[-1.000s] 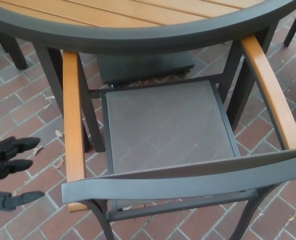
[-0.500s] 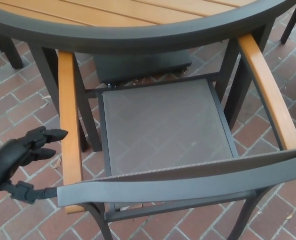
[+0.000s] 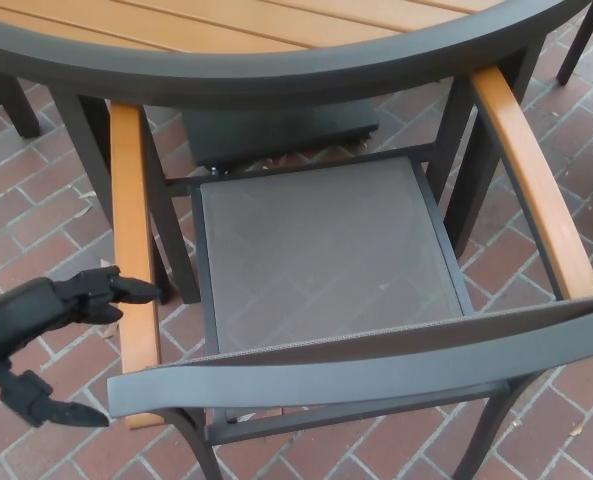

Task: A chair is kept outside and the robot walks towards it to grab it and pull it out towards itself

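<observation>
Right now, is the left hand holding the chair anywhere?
No. The left hand is open beside the chair's left armrest, fingers apart, its upper fingertips at the armrest but not closed on it.

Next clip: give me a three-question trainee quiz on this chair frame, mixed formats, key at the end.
1. True or false: the left hand has closed around the chair's left armrest.
2. Which robot hand is missing from the head view?
3. Multiple choice: the front of the chair seat lies A) on the table top, B) under the round table's rim, C) well clear of the table.

Key: 1 false, its fingers are spread with the tips beside the armrest; 2 the right hand; 3 B.
</observation>
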You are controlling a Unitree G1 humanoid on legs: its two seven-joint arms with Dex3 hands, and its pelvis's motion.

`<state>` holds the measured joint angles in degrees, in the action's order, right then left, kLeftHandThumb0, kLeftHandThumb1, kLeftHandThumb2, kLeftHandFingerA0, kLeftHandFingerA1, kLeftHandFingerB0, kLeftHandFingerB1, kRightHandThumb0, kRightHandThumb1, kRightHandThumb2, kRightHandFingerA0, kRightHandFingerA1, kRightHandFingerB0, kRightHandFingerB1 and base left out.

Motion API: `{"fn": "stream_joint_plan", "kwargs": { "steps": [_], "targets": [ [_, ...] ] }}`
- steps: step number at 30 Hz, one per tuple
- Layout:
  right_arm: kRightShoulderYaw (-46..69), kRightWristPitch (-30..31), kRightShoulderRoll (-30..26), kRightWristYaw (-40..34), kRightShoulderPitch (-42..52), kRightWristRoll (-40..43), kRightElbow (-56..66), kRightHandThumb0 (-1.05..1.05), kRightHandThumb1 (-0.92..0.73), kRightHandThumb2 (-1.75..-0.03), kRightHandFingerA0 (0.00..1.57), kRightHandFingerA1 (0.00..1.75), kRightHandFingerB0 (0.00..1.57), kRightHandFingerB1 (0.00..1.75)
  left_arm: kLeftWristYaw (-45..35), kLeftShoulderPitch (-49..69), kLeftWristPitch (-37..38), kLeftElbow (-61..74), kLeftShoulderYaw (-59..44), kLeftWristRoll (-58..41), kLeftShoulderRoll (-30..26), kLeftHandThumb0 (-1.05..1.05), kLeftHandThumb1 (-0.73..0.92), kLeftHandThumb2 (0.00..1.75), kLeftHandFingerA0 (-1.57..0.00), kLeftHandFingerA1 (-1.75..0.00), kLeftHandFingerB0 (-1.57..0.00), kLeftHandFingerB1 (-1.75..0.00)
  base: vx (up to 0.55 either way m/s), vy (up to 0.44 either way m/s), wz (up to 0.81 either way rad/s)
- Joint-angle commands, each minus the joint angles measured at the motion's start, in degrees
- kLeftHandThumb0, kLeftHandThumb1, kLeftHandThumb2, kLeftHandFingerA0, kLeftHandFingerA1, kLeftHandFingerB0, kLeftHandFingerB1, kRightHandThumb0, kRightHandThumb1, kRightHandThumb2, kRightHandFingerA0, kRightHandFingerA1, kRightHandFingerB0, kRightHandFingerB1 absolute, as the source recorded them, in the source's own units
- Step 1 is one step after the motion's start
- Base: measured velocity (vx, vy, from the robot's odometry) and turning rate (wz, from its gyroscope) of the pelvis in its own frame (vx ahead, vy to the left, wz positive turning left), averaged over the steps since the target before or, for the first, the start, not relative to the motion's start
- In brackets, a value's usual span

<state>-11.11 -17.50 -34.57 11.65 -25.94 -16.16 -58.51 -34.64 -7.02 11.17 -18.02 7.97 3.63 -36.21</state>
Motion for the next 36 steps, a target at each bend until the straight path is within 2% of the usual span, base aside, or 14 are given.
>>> {"fn": "stream_joint_plan", "kwargs": {
  "steps": [1,4,5,9,17,18,20,21,25,26,27,28,35,36],
  "targets": [
    [-0.9,-2.7,1.7,0.9,-0.9,-1.0,0.5,-0.64,-0.44,-0.54,0.0,0.0,0.0,0.0,-5.0,-0.6,0.3,-0.3,0.2,-0.5,-2.1,-0.28,0.11,0.75,-0.03,-0.55,0.0,-0.51,0.0,0.0,0.0],
    [-0.9,-2.5,1.8,1.0,-1.1,-1.0,0.7,-0.64,-0.44,-0.54,0.0,0.0,0.0,0.0,-6.0,-0.9,0.1,0.0,0.6,-0.4,-2.0,-0.28,0.11,0.75,-0.03,-0.55,0.0,-0.51,0.0,0.0,0.0],
    [-1.1,-2.4,2.1,0.9,-1.1,-1.2,0.9,-0.68,-0.38,-0.7,0.0,0.0,0.0,0.01,-6.1,-0.7,0.6,1.5,1.8,1.6,-2.8,-0.29,0.14,0.76,-0.02,-0.54,0.0,-0.51,0.0,0.0,0.0],
    [-1.8,-2.9,2.4,1.3,-0.7,-1.7,1.4,-0.7,-0.38,-0.71,0.0,0.0,0.0,0.0,-5.2,-0.2,1.3,4.2,4.6,7.3,-5.1,-0.25,0.2,0.78,-0.03,-0.54,0.0,-0.5,0.0,0.0,0.0],
    [-2.6,-3.1,2.8,1.4,-0.5,-2.1,1.9,-0.69,-0.38,-0.7,0.0,0.0,0.0,0.0,-3.6,-0.7,0.7,5.0,7.2,11.5,-6.5,-0.21,0.25,0.79,-0.03,-0.55,0.0,-0.51,0.0,0.0,0.0],
    [-2.7,-3.2,2.9,1.4,-1.0,-2.2,1.9,-0.69,-0.38,-0.7,0.0,0.0,0.0,0.0,-0.7,-1.0,2.2,3.0,6.9,10.4,-3.4,-0.32,0.34,0.52,-0.05,-0.44,-0.09,-0.35,0.0,0.0,0.0],
    [-2.8,-3.3,3.0,1.4,-1.2,-2.2,1.9,-0.69,-0.38,-0.7,0.0,0.0,0.0,0.0,0.5,-1.1,2.8,2.1,6.7,10.1,-1.9,-0.32,0.34,0.52,-0.05,-0.44,-0.09,-0.35,0.0,0.0,0.0],
    [-2.9,-3.2,3.4,1.4,-1.5,-2.2,1.8,-0.73,-0.44,-0.74,0.0,0.01,0.0,0.0,2.1,-1.2,3.4,1.2,6.9,10.2,-0.2,-0.4,0.29,0.61,-0.03,-0.53,0.0,-0.36,0.0,0.0,0.0],
    [-3.3,-3.1,4.3,1.4,-1.9,-2.4,1.7,-0.76,-0.46,-0.76,0.0,0.01,0.0,0.0,6.0,-1.0,5.8,-1.6,7.0,11.1,4.0,-0.44,0.32,0.62,-0.03,-0.52,-0.04,-0.39,0.0,0.0,0.0],
    [-3.5,-3.2,4.7,1.1,-2.1,-2.7,1.7,-0.76,-0.45,-0.75,0.0,0.0,0.0,0.0,7.3,-0.6,5.6,-2.6,7.3,11.3,5.8,-0.31,0.13,0.76,-0.01,-0.53,0.0,-0.52,0.0,0.0,0.0],
    [-3.7,-3.3,5.1,0.9,-2.2,-2.8,1.7,-0.76,-0.45,-0.75,0.0,0.0,0.0,0.0,8.2,-0.4,5.6,-3.4,7.6,11.4,7.2,-0.31,0.13,0.76,-0.01,-0.53,0.0,-0.52,0.0,0.0,0.0],
    [-4.0,-3.4,5.5,0.5,-2.4,-3.1,1.6,-0.7,-0.38,-0.7,0.0,0.0,0.0,0.0,9.7,-0.1,5.4,-4.3,8.3,12.2,9.2,-0.31,0.11,0.76,0.0,-0.53,0.0,-0.52,0.0,0.0,0.0],
    [-3.7,-2.8,6.3,0.2,-1.9,-2.5,2.2,-0.65,-0.37,-0.67,0.0,0.0,0.0,0.01,12.1,1.3,1.8,-1.9,10.1,14.7,13.0,-0.34,0.11,0.77,0.0,-0.53,0.0,-0.52,0.0,0.0,0.0],
    [-3.7,-2.5,7.5,-0.3,-1.4,-2.2,1.8,-0.74,-0.43,-0.72,0.0,0.02,0.0,0.0,16.3,1.2,0.9,-3.0,9.6,14.1,17.1,-0.6,0.37,0.53,-0.05,-0.56,0.0,-0.35,0.0,0.0,0.0]
  ]
}}
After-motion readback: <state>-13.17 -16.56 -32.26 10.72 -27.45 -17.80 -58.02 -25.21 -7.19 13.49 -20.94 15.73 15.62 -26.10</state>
